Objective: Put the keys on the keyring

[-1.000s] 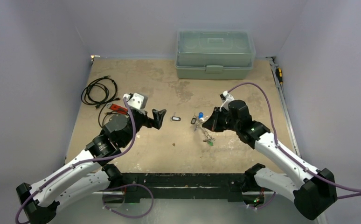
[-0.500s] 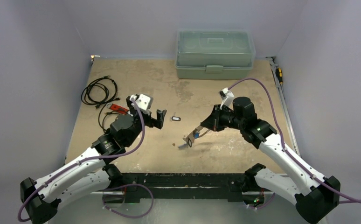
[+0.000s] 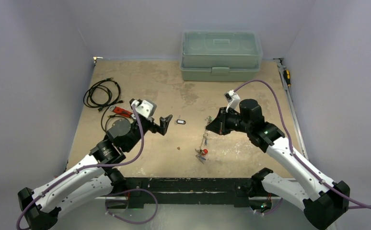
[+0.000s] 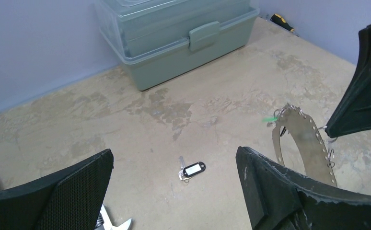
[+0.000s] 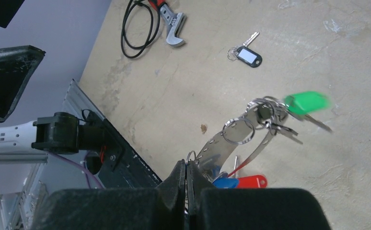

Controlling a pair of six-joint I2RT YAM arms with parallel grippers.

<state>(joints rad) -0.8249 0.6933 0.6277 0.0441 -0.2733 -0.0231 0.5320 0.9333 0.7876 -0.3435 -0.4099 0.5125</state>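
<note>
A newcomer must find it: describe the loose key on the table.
From the green toolbox, come toward the arms. Beside the left gripper lies one key with a black tag, alone; the other keys hang on the keyring in the right gripper.

Soft, even light falls from above on the table (image 3: 150,81). Shadows are faint. The green key tag (image 5: 307,102) looks smeared and blurry.

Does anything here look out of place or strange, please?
One key with a black tag lies alone on the table, apart from the keyring that hangs from the shut right hand. A green-tagged key on that ring is blurred, perhaps swinging.
</note>
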